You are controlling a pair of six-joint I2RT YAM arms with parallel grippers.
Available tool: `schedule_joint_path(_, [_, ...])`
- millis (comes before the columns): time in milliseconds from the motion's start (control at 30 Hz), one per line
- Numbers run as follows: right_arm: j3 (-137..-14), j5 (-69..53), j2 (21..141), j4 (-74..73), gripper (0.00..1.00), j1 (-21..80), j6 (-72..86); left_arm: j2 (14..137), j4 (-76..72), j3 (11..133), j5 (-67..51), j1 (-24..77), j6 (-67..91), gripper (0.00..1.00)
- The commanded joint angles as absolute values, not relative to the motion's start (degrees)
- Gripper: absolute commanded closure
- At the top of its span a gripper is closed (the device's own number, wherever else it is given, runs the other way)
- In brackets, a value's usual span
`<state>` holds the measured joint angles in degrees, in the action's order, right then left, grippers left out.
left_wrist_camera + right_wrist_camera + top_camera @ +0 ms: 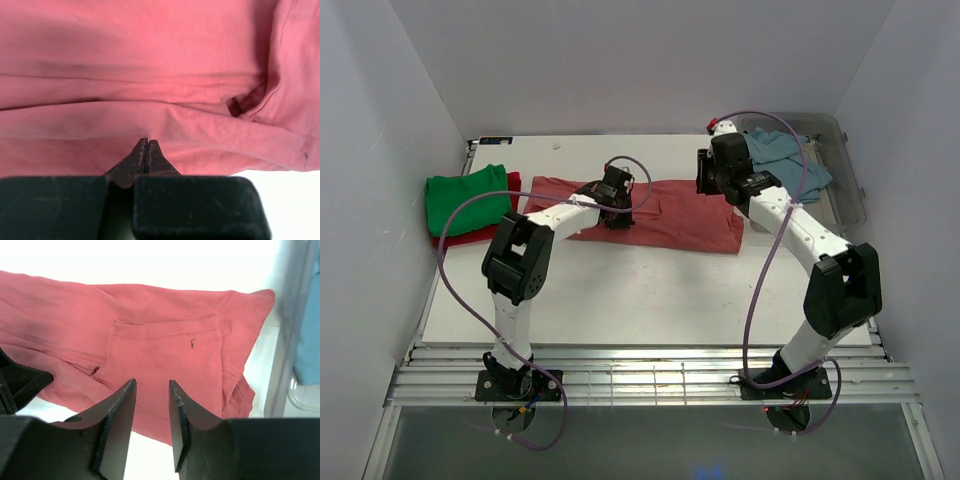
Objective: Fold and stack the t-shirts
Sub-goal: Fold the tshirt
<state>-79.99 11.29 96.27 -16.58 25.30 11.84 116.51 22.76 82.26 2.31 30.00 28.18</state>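
Observation:
The salmon-pink t-shirt [680, 215] lies as a long flat band across the middle of the table. My left gripper [616, 212] is shut, its tips down on the shirt's left half [150, 60]; no cloth shows between the tips [146, 142]. My right gripper [704, 182] is open and empty, hovering over the shirt's right half [165, 340], its fingers [120, 410] a narrow gap apart. The bright green t-shirt [468, 195] lies folded on the red t-shirt [465, 238] at the left. The light blue t-shirt [785, 160] lies crumpled in the bin.
A clear plastic bin [850, 190] stands at the back right; its wall [285, 340] shows in the right wrist view. White walls close in the table [620, 290] on three sides. The green and red stack overhangs the table's left edge.

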Motion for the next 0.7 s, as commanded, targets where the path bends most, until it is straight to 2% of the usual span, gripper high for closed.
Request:
schedule_joint_path(0, [-77.2, 12.8, 96.3, -18.3, 0.62, 25.5, 12.8, 109.2, 24.2, 85.2, 9.1, 30.0, 26.7, 1.00])
schedule_joint_path(33, [-76.9, 13.0, 96.9, -19.5, 0.64, 25.5, 13.4, 108.4, 25.0, 85.1, 12.1, 30.0, 26.3, 1.00])
schedule_joint_path(133, [-76.0, 13.0, 99.8, -22.5, 0.80, 25.5, 14.6, 106.7, 27.3, 83.9, 16.3, 29.8, 23.9, 1.00])
schedule_joint_path(167, [-75.9, 12.8, 100.8, -23.0, 0.90, 25.6, 15.0, 106.4, 27.7, 83.2, 18.4, 29.3, 22.9, 1.00])
schedule_joint_path(200, [-76.3, 12.7, 102.6, -24.0, 0.92, 25.6, 15.7, 106.1, 28.6, 82.4, 19.0, 28.9, 22.7, 1.00])
schedule_joint_path(400, [-79.9, 12.0, 109.8, -27.1, 0.92, 25.5, 17.6, 106.0, 31.4, 77.3, 20.8, 23.7, 22.1, 1.00])
schedule_joint_path(667, [-80.3, 14.9, 113.3, -30.3, 0.92, 25.4, 19.1, 106.4, 32.3, 74.4, 22.4, 15.7, 22.2, 1.00])
